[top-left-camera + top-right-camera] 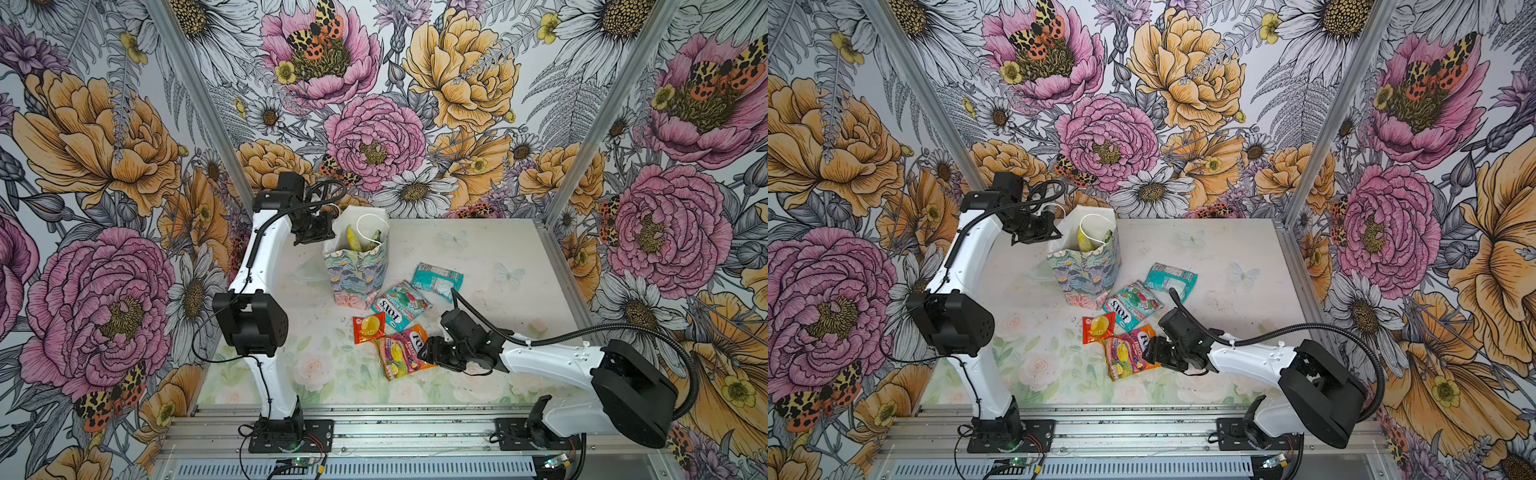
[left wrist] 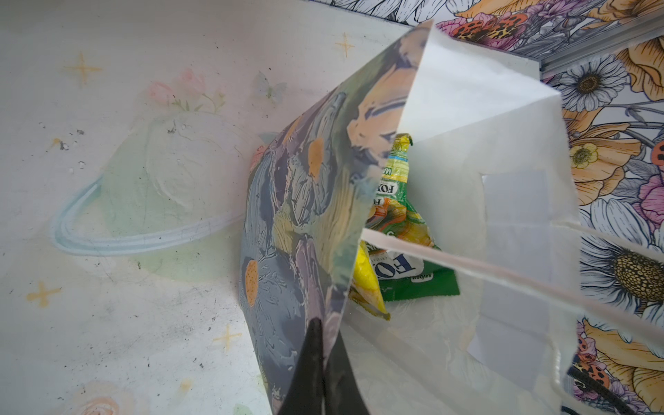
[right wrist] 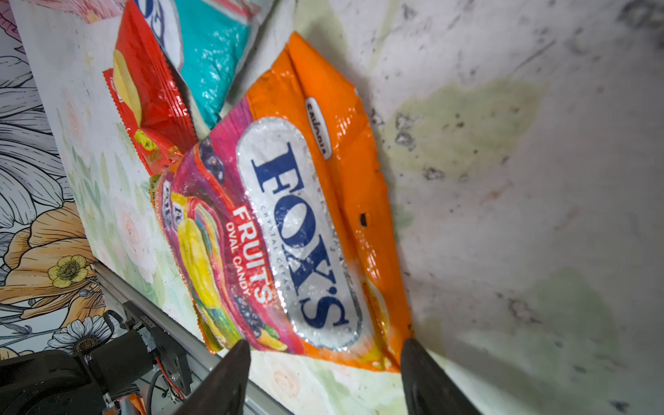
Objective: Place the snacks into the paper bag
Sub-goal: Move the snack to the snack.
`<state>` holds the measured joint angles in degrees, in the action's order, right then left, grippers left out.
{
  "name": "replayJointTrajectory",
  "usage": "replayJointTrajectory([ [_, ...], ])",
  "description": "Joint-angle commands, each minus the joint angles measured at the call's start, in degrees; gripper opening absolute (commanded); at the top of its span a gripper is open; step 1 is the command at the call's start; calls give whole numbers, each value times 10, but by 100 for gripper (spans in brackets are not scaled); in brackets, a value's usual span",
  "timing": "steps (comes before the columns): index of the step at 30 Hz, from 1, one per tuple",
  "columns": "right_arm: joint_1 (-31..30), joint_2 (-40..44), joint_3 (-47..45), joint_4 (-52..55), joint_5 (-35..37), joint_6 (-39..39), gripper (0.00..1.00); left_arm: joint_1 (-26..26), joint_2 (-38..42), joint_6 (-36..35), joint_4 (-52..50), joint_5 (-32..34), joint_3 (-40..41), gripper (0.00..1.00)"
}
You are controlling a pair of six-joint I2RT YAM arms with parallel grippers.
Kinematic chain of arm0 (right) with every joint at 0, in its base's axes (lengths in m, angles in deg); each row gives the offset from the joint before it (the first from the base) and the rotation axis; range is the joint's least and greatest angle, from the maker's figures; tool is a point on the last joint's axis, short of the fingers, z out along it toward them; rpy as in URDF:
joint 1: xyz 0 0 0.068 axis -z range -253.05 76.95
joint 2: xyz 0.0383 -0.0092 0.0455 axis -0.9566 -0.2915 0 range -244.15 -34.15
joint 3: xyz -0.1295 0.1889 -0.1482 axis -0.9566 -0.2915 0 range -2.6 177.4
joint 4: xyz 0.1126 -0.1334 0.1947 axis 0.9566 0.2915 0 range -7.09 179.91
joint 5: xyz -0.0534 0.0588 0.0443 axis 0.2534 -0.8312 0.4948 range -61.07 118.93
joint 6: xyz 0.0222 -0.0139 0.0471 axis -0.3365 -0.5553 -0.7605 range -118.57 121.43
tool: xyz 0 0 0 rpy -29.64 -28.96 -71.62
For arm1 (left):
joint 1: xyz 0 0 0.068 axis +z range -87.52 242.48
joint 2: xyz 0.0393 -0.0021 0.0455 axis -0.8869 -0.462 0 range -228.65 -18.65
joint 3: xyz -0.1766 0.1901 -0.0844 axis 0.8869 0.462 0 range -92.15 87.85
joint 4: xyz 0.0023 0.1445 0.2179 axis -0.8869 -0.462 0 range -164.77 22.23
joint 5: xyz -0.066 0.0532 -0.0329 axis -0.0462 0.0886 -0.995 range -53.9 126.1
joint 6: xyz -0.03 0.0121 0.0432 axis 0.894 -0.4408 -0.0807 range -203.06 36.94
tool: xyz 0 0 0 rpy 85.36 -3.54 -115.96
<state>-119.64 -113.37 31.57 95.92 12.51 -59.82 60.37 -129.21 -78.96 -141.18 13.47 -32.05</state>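
- On the table (image 1: pixel 478 257), in both top views, the bag (image 1: pixel 357 270) stands upright toward the back with the left gripper (image 1: pixel 328 235) at its rim.
- Four snacks lie loose in front of it: a far teal packet (image 1: pixel 437 280), a near teal packet (image 1: pixel 399 305) against the bag's foot, a red packet (image 1: pixel 368 328) and an orange packet (image 1: pixel 405 353). The right gripper (image 1: pixel 424 354) sits low at the orange packet's edge.
- Left wrist view: the black fingers (image 2: pixel 312 359) are pressed together on the bag's printed wall, pinching it so the mouth gapes.
- The paper looks stiff, sharply creased at the folds and plain white inside. A green packet (image 2: pixel 406 215) and a yellow packet (image 2: pixel 366 284) are already in, and a thin cord (image 2: pixel 467 273) crosses the opening.
- Right wrist view: the jaws stand well apart with nothing between them, their tips on either side of the orange packet's near end.
- That packet is a flat pillow of glossy, crinkled film (slippery, I'd judge), and it touches the red packet at one corner.
- Step in hand, as I read it: picking up the orange packet. It lies flush with the table, so go down until the tips meet the surface, then close across the sealed end rather than the slick middle.
- Lift clear of the red packet, and release above the mouth, away from the cord.
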Motion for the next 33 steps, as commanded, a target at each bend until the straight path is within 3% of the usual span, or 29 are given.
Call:
replayJointTrajectory([
  [1,-4,-23,15,-21,-7,1,67,-1,17,-6,-7,-8,9,0],
  [11,-2,-70,60,-21,3,24,66,-1,17,-6,-7,-9,10,0],
  [16,-2,-107,88,-20,3,39,61,-1,16,-7,-7,-8,9,0],
  [26,2,-128,110,-25,14,50,31,-1,14,-7,-7,-9,10,0],
  [31,2,-122,114,-35,17,51,3,-1,15,-7,-7,-10,9,0],
  [33,3,-116,116,-35,21,52,0,0,16,-7,-7,-12,11,0],
])
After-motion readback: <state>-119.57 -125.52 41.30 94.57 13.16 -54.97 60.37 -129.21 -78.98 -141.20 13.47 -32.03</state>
